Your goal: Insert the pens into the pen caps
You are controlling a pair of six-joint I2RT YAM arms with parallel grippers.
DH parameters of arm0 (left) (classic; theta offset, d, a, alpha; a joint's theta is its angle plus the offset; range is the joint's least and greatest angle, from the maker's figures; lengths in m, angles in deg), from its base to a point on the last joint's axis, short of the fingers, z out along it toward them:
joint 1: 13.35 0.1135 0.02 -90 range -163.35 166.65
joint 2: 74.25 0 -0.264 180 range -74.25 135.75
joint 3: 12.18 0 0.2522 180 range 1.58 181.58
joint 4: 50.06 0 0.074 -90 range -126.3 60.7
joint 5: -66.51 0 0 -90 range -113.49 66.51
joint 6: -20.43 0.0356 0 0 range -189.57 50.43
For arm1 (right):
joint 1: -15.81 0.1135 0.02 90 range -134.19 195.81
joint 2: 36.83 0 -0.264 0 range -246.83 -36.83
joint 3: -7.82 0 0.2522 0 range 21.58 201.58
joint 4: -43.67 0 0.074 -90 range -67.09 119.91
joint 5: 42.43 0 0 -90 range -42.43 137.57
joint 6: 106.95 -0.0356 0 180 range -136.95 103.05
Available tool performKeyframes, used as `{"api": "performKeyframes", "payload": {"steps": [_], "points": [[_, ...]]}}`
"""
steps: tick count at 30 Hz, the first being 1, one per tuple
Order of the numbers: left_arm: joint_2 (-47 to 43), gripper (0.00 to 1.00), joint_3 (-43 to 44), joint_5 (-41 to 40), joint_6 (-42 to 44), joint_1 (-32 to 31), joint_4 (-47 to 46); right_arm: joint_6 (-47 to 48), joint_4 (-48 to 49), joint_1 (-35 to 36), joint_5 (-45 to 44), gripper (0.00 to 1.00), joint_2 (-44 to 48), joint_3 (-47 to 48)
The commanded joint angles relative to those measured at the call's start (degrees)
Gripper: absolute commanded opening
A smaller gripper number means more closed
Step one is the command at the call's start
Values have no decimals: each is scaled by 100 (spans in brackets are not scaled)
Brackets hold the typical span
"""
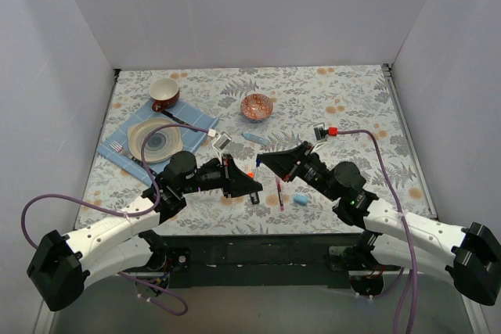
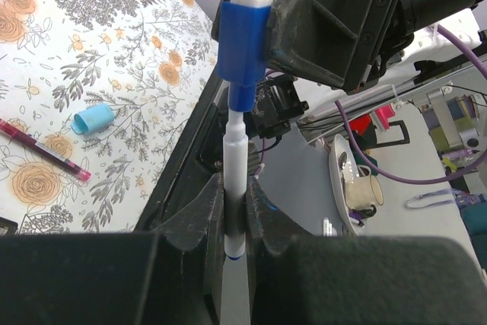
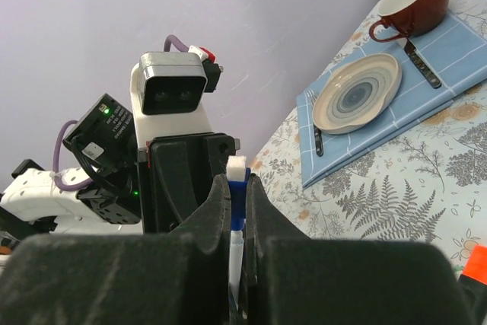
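Above the near-middle of the floral tabletop point(image 1: 344, 99), well apart from its edges, the left gripper point(image 2: 234, 207) has its jaws pinched narrow on a slim white plastic pen. The pen's tip meets the mouth of a short dark blue plastic cap point(image 2: 243, 51), which is clamped by the right gripper point(image 3: 238, 188), jaws equally narrow. Below lie a thin magenta pen point(image 2: 46, 150) and a light blue cap point(image 2: 94, 119), near each other but apart. A blue placemat point(image 1: 194, 113) sits far left.
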Motion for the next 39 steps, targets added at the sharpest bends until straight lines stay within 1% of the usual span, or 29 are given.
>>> {"api": "performKeyframes", "payload": {"steps": [1, 5, 9, 12, 16, 19, 21, 25, 27, 30, 34, 39], "points": [[22, 0, 265, -748, 14, 112, -373, 49, -322, 167, 165, 1, 234, -216], [58, 0, 317, -854, 41, 112, -347, 15, -464, 159, 50, 1, 305, -278], [233, 0, 291, -687, 41, 112, -522, 49, -402, 185, 32, 1, 130, -155], [348, 0, 309, -581, 49, 112, -557, 190, -490, 185, 128, 1, -38, 38], [348, 0, 265, -485, 49, 112, -725, 286, -376, 185, 286, 1, -47, -32], [365, 0, 361, -537, 216, 112, -506, 576, -752, 194, 418, 1, 85, 3], [330, 0, 396, -747, 330, 112, -313, 665, -850, 185, 532, 1, 217, 30], [347, 0, 475, -959, 418, 112, -277, 796, -912, 185, 1146, 1, 270, 21], [444, 0, 703, -968, 488, 112, -85, 849, -1122, 194, 1323, 1, 191, 12], [629, 0, 1011, -976, 691, 112, 162, 911, -1079, 194, 1701, 1, 94, -172], [655, 0, 1091, -1073, 928, 112, 154, 876, -1140, 194, 2210, 1, -73, -260], [612, 0, 1082, -1512, 1306, 112, 155, 683, -1272, 185, 2440, 1, -240, -330]]}}
